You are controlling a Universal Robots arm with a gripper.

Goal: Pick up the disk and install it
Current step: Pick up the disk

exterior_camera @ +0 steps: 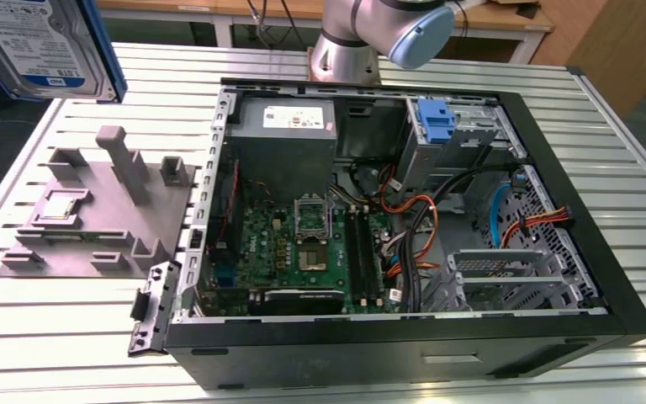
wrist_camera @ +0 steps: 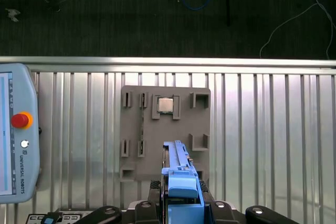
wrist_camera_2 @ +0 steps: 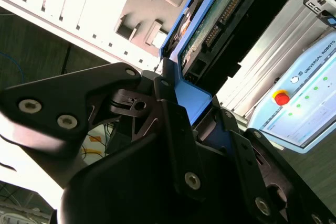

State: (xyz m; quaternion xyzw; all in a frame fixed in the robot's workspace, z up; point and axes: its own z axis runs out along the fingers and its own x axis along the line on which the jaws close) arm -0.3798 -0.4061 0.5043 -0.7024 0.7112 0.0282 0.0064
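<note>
The disk [exterior_camera: 43,46], a silver hard drive with a white and blue label and a blue carrier frame, hangs high above the table at the exterior view's far left, over the grey stand [exterior_camera: 98,210]. In the first wrist view the disk [wrist_camera: 178,169] shows edge-on, and my gripper [wrist_camera: 181,207] is shut on its blue carrier. In the second wrist view the disk [wrist_camera_2: 220,19] shows its circuit-board side, clamped at the blue frame by my gripper [wrist_camera_2: 184,100]. It is lifted well off the stand [wrist_camera: 165,129].
An open computer case [exterior_camera: 592,278] lies on the slatted metal table [exterior_camera: 65,337], with motherboard, cables and a bare blue bracket [exterior_camera: 436,122] in its drive bay. The arm's base [exterior_camera: 379,34] stands behind the case. A teach pendant [wrist_camera: 16,135] lies beside the stand.
</note>
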